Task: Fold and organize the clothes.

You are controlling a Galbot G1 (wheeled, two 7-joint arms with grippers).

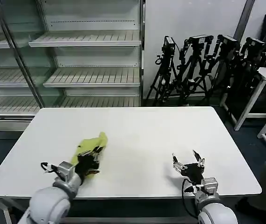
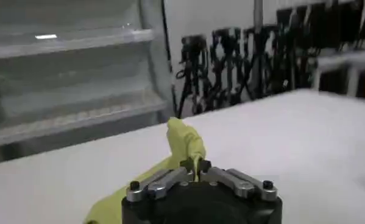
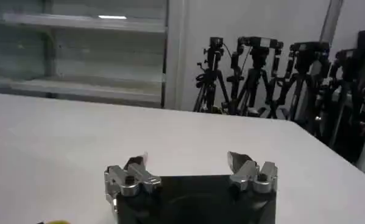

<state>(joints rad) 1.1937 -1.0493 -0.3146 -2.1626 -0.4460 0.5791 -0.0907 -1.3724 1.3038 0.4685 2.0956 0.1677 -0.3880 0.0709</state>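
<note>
Lime yellow-green T-shirt (image 1: 91,144) hangs from the left gripper above the white table (image 1: 137,140), on the robot's left side toward the near edge. Left end effector (image 1: 88,158) w/ fingers together, clamped on the shirt; in left wrist view the cloth (image 2: 185,143) rises in a peak from between the fingertips. Right end effector (image 1: 189,164) on the right side near the front edge, fingers (image 3: 240,162) apart, well apart from the shirt.
</note>
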